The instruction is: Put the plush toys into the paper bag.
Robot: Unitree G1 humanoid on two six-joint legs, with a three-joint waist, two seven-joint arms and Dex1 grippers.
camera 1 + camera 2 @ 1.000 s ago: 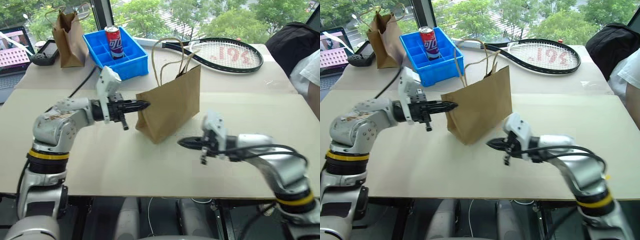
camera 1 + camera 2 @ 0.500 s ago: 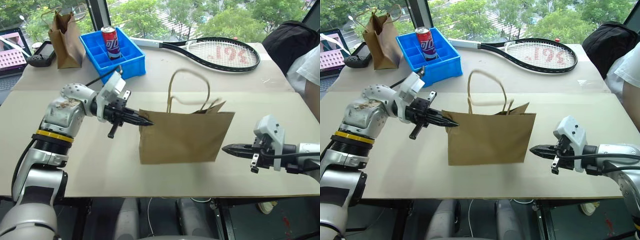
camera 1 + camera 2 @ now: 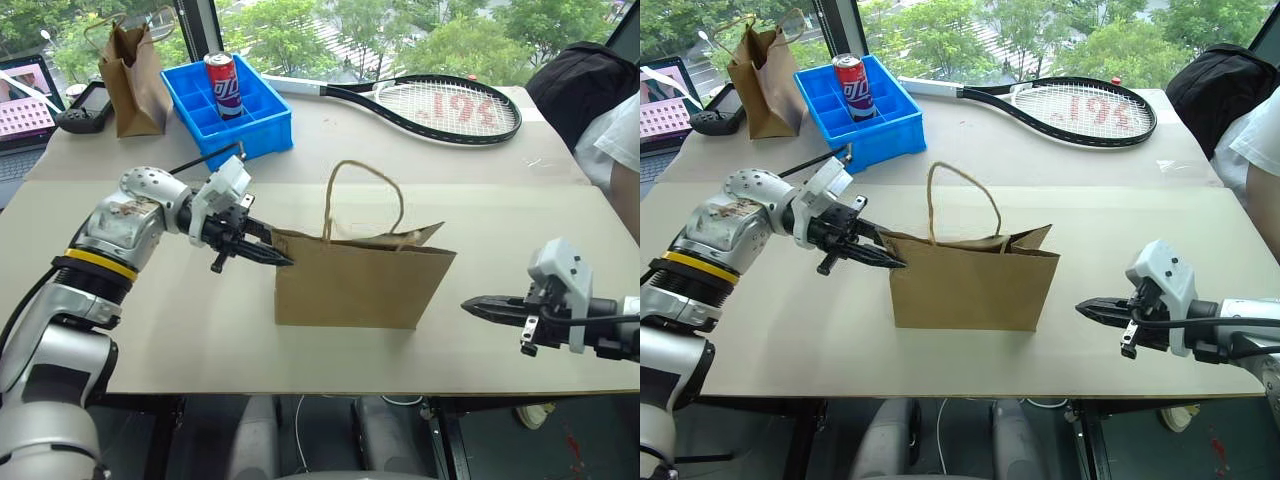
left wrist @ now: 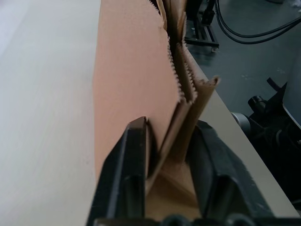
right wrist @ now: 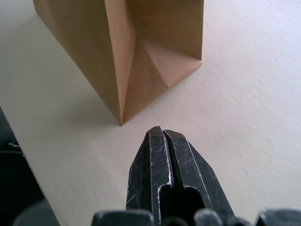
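The wide brown paper bag (image 3: 350, 290) stands upright in the middle of the table, its broad side toward me and a cord handle (image 3: 362, 190) arching above its mouth. My left gripper (image 3: 283, 262) is at the bag's upper left corner. In the left wrist view its fingers (image 4: 136, 141) stand apart, open, with the bag's folded side edge (image 4: 181, 84) loose between them. My right gripper (image 3: 468, 303) is shut and empty, level above the table a short way right of the bag (image 5: 127, 42). The plush toys are out of view.
At the back left stand a blue compartment bin (image 3: 262, 130) holding a red can (image 3: 223, 84), a narrow crumpled brown bag (image 3: 135, 75) and a black device (image 3: 85, 108). A tennis racket (image 3: 450, 108) lies at the back. A dark backpack (image 3: 585, 90) sits at the right.
The bag has swung round to stand broadside and settled on the table. My left gripper's fingers have spread apart at its corner. My right gripper has drawn away to the right.
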